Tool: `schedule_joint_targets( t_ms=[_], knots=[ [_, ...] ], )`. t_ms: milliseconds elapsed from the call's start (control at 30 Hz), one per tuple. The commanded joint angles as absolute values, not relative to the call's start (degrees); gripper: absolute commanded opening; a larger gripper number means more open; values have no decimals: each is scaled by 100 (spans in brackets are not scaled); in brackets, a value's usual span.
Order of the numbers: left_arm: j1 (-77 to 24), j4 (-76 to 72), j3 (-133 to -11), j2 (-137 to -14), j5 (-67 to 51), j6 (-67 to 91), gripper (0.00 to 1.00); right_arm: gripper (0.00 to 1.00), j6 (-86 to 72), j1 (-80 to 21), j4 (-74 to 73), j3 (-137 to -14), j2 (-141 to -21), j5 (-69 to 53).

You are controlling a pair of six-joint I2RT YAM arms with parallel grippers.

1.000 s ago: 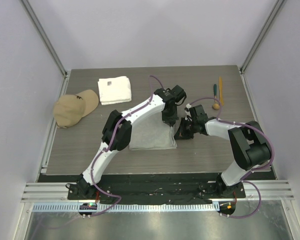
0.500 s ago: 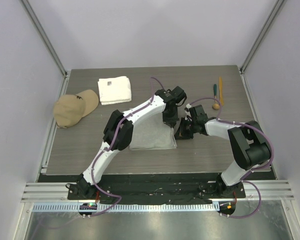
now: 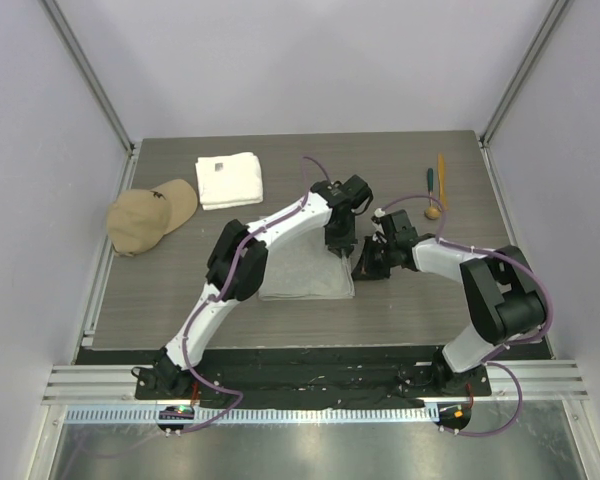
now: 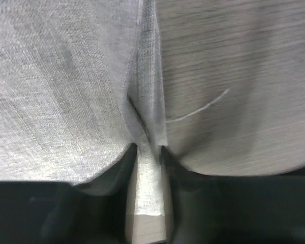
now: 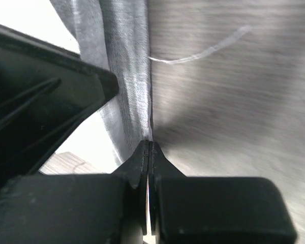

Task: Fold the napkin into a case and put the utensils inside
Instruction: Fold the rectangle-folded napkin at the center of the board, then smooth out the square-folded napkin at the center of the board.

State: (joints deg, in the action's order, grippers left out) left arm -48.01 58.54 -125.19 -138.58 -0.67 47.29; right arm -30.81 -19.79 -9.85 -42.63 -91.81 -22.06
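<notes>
Grey wood-grain table (image 3: pixel 160 290), pale walls (image 3: pixel 310 60), grey napkin (image 3: pixel 300 280), tan cap (image 3: pixel 145 215)

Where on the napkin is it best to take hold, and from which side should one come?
I would pinch the napkin at its right edge, coming from the right, low over the table. It lies flat; only along that edge does a thin fold stand up.

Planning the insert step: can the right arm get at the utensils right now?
Probably not yet: the right gripper is shut on the napkin edge. Bare table lies between it and the utensils.
</notes>
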Motion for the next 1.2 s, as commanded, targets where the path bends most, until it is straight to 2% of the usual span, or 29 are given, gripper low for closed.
schedule_joint_targets(
  t_ms=[0,33,100,167,267,433,467,533,700,867,1167],
  knots=[
    [-4825,5337,-12086,-13037,184,4439,37,2,-2716,-1750,-1573,-4403,-8737,-1934],
    [-4808,5291,-11998,-12904,280,4369,42,2,-2655,-1619,-1652,-4403,-8641,-1934],
    [-4773,5125,-11822,-12553,281,4289,66,2,-2497,-1521,-1828,-4377,-8526,-1995],
    [-4676,5115,-11751,-12350,177,4184,74,2,-2374,-1503,-1950,-4394,-8350,-2074],
    [-4570,5151,-11278,-11788,150,3922,73,2,-2312,-1512,-2135,-4473,-8104,-2214],
    [-4307,4625,-9200,-10445,-518,3630,56,5,-2276,-1924,-2259,-4710,-8085,-2469],
    [-4194,4545,-8898,-10276,-553,3639,45,5,-2320,-2108,-2172,-4737,-8182,-2487],
    [-4096,4282,-8091,-10021,-676,3621,37,6,-2582,-2188,-1944,-4702,-8252,-2592],
    [-3771,4052,-7173,-9677,-563,3586,15,6,-2988,-2512,-1257,-4789,-8699,-3031],
    [-3595,3946,-6452,-9580,-35,3595,5,5,-3181,-2663,-748,-4703,-9078,-3103],
    [-3498,4069,-5933,-9615,721,3595,0,4,-2866,-2374,-668,-4202,-9518,-2672]
  ],
)
